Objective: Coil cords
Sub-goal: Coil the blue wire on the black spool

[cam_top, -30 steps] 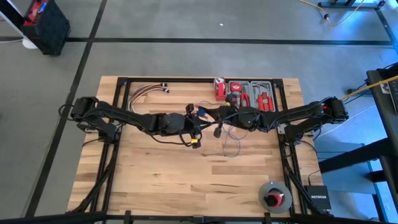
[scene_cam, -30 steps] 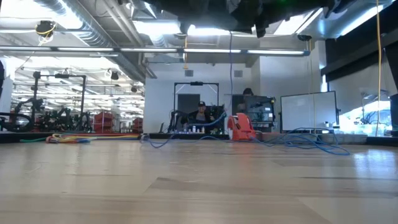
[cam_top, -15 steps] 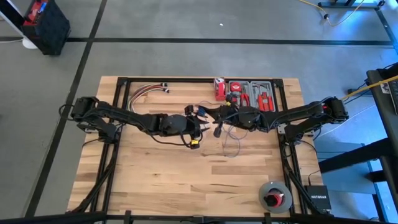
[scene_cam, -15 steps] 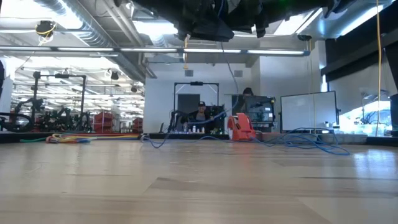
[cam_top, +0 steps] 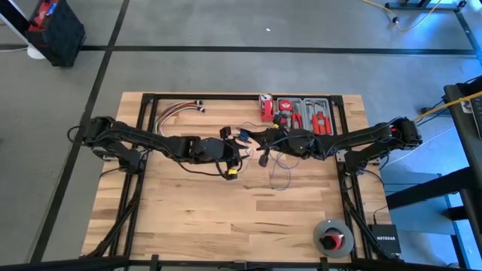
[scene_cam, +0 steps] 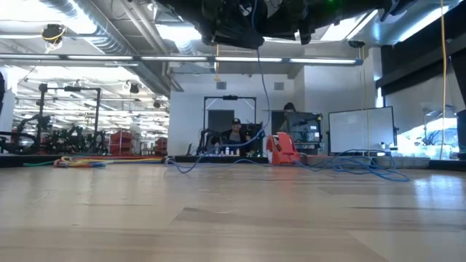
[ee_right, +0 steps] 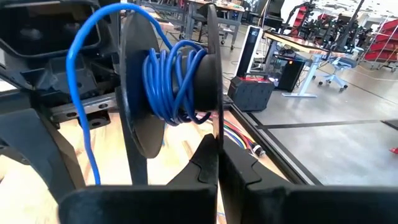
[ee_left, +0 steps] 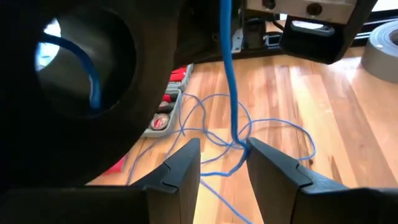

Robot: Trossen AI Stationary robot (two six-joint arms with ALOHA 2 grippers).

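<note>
Only 1 text can be read: the white word "NETGEAR" on the small black box (cam_top: 385, 239), which sits on the desk (cam_top: 188, 211) edge at about 4 o'clock in the high view, just beside the grey tape roll (cam_top: 333, 238). No other label, number or sign is legible in any view.

Two dark jointed arms, black cables along them; left gripper (ee_left: 222, 163) fingers matte black, angular, wedge-tipped

Blue cord (ee_left: 231, 93); black spool (ee_right: 134, 112); pale wood table (cam_top: 226, 218); red tools (cam_top: 305, 114).
</note>
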